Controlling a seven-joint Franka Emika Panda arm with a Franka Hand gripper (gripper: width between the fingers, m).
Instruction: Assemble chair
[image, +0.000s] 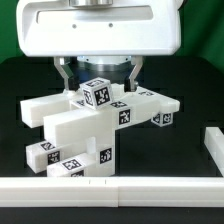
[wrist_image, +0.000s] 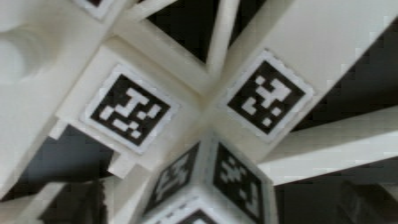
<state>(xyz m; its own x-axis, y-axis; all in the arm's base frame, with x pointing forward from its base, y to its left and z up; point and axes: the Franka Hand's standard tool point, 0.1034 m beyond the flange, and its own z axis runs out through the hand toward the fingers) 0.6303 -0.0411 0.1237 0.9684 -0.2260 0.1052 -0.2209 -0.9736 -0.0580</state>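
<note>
Exterior view only: the whole layout. A long plain white rail (image: 110, 186) runs across the near edge, and the chair (image: 85, 125) stands on the black table (image: 190, 100) behind it. A second white rail piece (image: 214, 142) lies at the exterior view's right, and the arm's bulky white housing (image: 100, 25) hangs over the far side.
Wrist view only: a close, slightly blurred look at the chair's top. Two large square tags (wrist_image: 134, 108) sit side by side on white faces, and smaller tags (wrist_image: 222, 178) show on a block lower down. This view does not tell how wide the pincer (image: 98, 78) stands.
Chair, place: middle of the table, just beyond the near rail and well apart from the piece at the exterior view's right.
Chair, make-up: blocky white bars joined crosswise, with tags on their ends and a tagged cube (image: 97, 94) at the top.
Chair to pincer: directly beneath it, with the tagged cube between the two fingers (image: 65, 76).
Pincer, opening: spread wide, pointing straight down.
Pincer, contact: one finger stands on each side of the tagged cube with a dark gap between them and it. It clasps nothing. Whether the fingers touch the bars below, I cannot tell.
</note>
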